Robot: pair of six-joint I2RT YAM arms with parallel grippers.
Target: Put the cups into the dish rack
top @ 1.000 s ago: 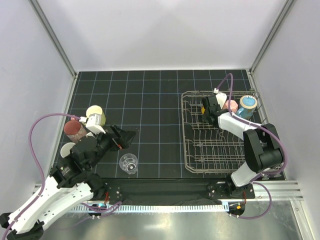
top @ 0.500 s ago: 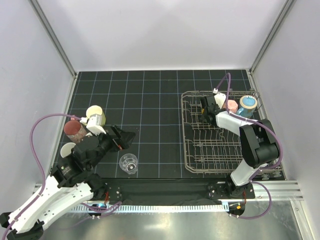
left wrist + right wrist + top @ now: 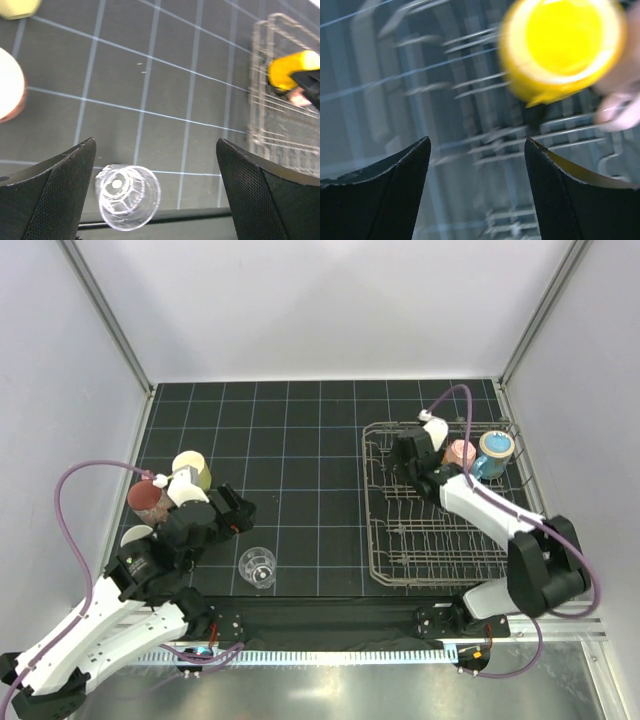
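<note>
Wide apart and empty, my left claw (image 3: 156, 150) hangs low over the counter (image 3: 300, 440). The glass tumbler (image 3: 127, 202) stands just in front of it, in the gap but closer to one finger than the other. I cannot tell which way up it stands.

I judge the tumbler light and stiff, but smooth enough to slip and brittle enough to crack if squeezed hard or knocked on wire. It has no handle, so I would take it across its wall about halfway up, centred between the pads, and close gently. Pinching the rim with one finger inside also looks possible.

Further left on the counter are the pale yellow mug (image 3: 192, 470) and the maroon mug (image 3: 148, 498), close together. They look thicker and sturdier, and I would grip them by the body or the rim.

My right claw (image 3: 477, 142) is over the far end of the dish rack (image 3: 440, 545), its fingers apart with nothing between them. The orange-yellow mug (image 3: 560, 45) lies just beyond its tips inside the rack, base towards the wrist camera. The pink mug (image 3: 462, 453) and the blue mug (image 3: 494, 450) sit beside it along the far right corner. By my count three cups are loaded, and the tumbler looks like the next to go.
</note>
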